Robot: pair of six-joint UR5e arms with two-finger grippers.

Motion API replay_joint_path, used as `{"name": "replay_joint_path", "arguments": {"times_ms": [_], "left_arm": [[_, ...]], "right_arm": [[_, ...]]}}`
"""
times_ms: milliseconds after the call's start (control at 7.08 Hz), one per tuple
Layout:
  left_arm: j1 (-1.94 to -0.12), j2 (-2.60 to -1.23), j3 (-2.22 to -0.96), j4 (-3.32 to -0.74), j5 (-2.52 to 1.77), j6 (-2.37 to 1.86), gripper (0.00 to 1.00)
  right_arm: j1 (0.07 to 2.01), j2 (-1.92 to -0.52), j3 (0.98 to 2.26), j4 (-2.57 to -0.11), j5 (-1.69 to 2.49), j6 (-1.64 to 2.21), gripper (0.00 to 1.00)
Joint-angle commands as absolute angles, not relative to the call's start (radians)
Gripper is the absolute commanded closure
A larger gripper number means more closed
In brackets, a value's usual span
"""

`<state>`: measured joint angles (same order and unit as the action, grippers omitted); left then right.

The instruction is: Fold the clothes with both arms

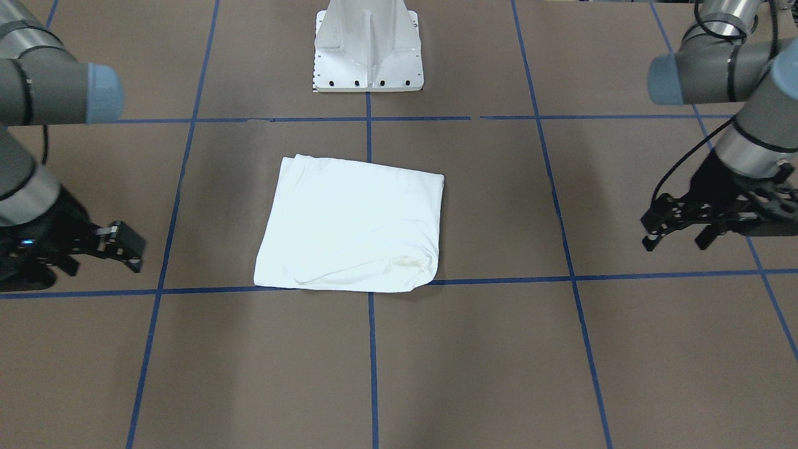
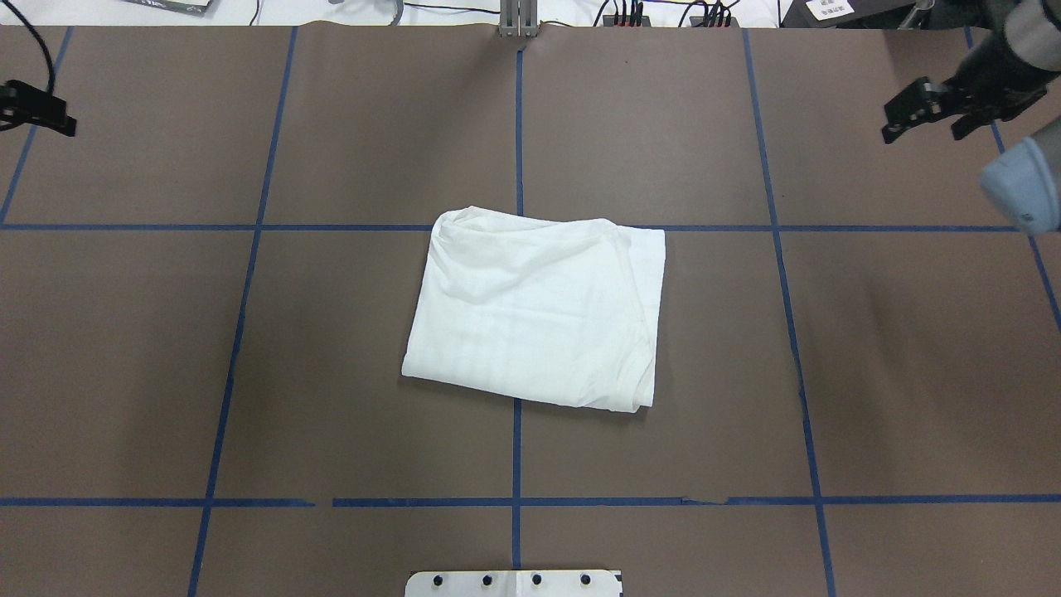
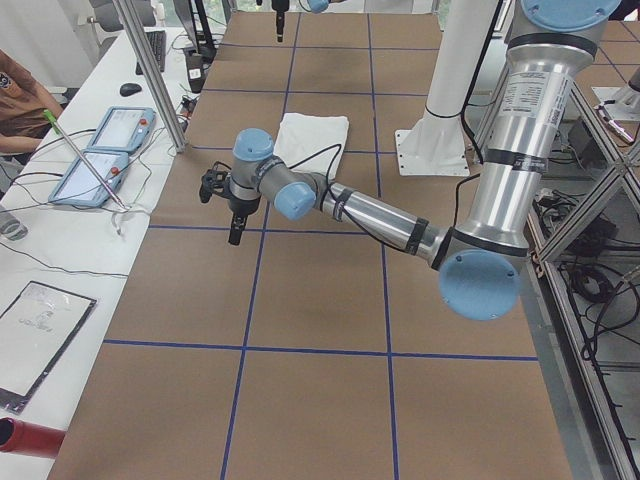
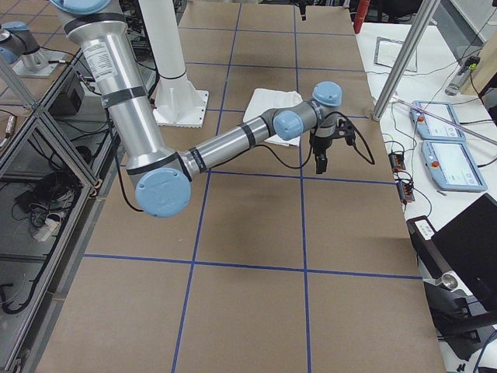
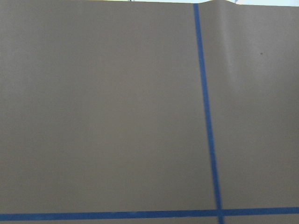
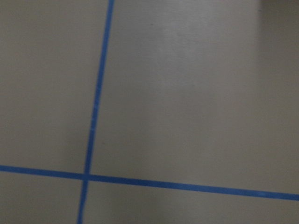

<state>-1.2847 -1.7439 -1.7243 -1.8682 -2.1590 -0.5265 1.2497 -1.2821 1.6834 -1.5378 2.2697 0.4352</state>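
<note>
The white shirt (image 1: 352, 224) lies folded into a flat rectangle in the middle of the brown table (image 1: 486, 349); it also shows in the overhead view (image 2: 539, 311) and in both side views (image 3: 312, 135) (image 4: 272, 105). No printed text or collar shows. My left gripper (image 1: 678, 240) hovers open and empty well off to the shirt's side, seen at the overhead view's left edge (image 2: 41, 116). My right gripper (image 1: 103, 259) is open and empty on the opposite side, far from the shirt (image 2: 924, 131). Both wrist views show only bare table and blue tape.
The white pedestal base (image 1: 368, 50) stands at the robot's edge behind the shirt. Blue tape lines (image 2: 518, 464) grid the table. A side bench with teach pendants (image 3: 100, 160) and cables runs along the far edge; a person (image 3: 15, 100) sits there.
</note>
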Motion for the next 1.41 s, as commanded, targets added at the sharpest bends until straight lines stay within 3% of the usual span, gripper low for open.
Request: {"name": "replay_joint_path", "arguments": {"times_ms": [0,282,847,1271], "left_arm": [[-1.444,-1.703,-1.723,-1.710,-2.183,-0.143,0.00],[-1.537,-1.648,-1.718,-1.657,-2.186,0.099,0.00],[-1.545,-1.561,-1.683,-1.767,-2.177,-0.037,0.00],[-1.545,-1.540,-1.628,-1.753,-2.256,-0.040,0.00]], "right_arm": [[1.385,-1.444,1.718,-1.539,2.332,0.223,0.00],[1.458,-1.535,1.750,-1.566,2.335,0.080,0.00],[1.496,-1.566,1.850,-1.632,2.330,0.075,0.00],[1.506,-1.583,1.810,-1.756,2.362,0.089,0.00]]}}
